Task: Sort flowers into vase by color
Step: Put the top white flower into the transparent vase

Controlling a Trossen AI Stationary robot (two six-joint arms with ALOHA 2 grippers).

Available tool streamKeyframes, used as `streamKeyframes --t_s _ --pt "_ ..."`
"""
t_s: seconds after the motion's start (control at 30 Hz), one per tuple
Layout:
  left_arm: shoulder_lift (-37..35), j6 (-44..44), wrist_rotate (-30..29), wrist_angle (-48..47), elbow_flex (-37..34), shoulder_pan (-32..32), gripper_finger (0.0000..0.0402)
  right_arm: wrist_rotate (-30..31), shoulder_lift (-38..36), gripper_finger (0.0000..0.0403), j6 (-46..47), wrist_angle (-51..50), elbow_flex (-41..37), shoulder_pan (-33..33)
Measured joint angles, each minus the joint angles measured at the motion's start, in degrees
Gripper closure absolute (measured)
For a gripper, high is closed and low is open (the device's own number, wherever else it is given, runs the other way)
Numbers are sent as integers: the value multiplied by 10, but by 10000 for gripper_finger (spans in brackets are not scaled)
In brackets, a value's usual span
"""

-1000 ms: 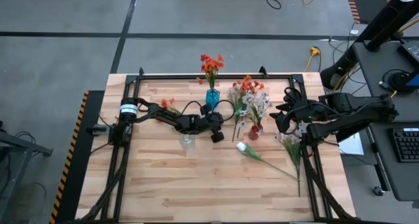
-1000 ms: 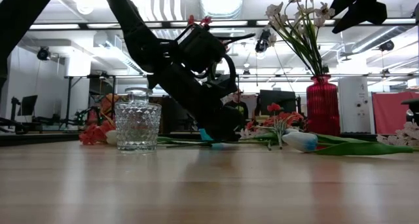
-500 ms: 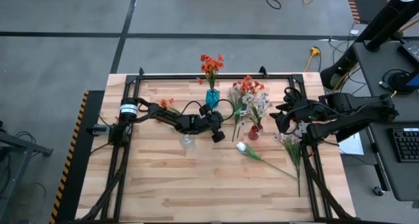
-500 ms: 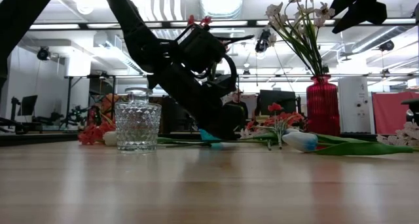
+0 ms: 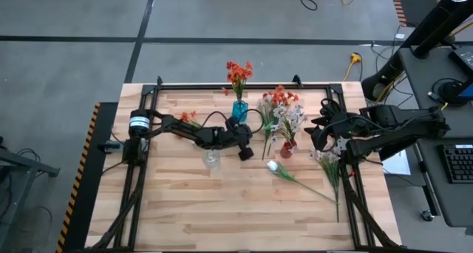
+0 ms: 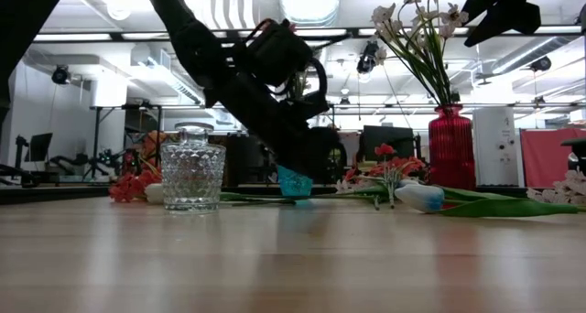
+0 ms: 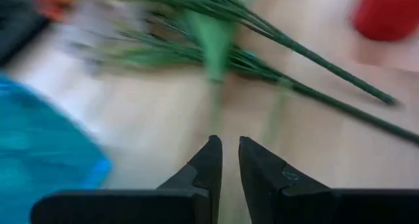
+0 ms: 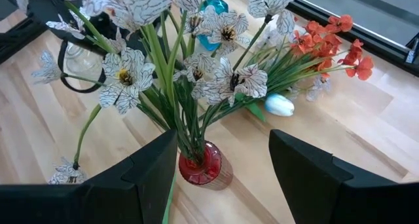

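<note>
Flowers lie loose beside the blue vase, their blossoms blurred in the left wrist view. Left gripper, fingers nearly together with nothing between them, has lifted since a moment ago. Right gripper hangs spread above the red vase of white blooms.

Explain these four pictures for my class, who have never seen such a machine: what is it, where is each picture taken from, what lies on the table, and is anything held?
Two dark robot arms work at a wooden table. One picture looks straight down, one level across the tabletop, and two look out from the arms' wrists. On the table stand a blue vase of orange flowers, a red vase of pale flowers and a clear glass vase; a white bud and other sprays lie loose. The left gripper is nearly shut above green stems, apparently holding nothing. The right gripper is open and empty above the red vase.
</note>
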Motion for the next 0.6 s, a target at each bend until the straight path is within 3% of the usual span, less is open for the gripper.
streamKeyframes --t_s 0.1,0.23,0.6 --pt "0 -39 65 -2 0 9 366 0 0 170 0 1 0 0" --pt "-1 -56 72 -13 7 20 364 0 0 170 0 2 0 0" --pt "-3 93 80 -11 19 27 313 0 0 170 0 4 0 0"
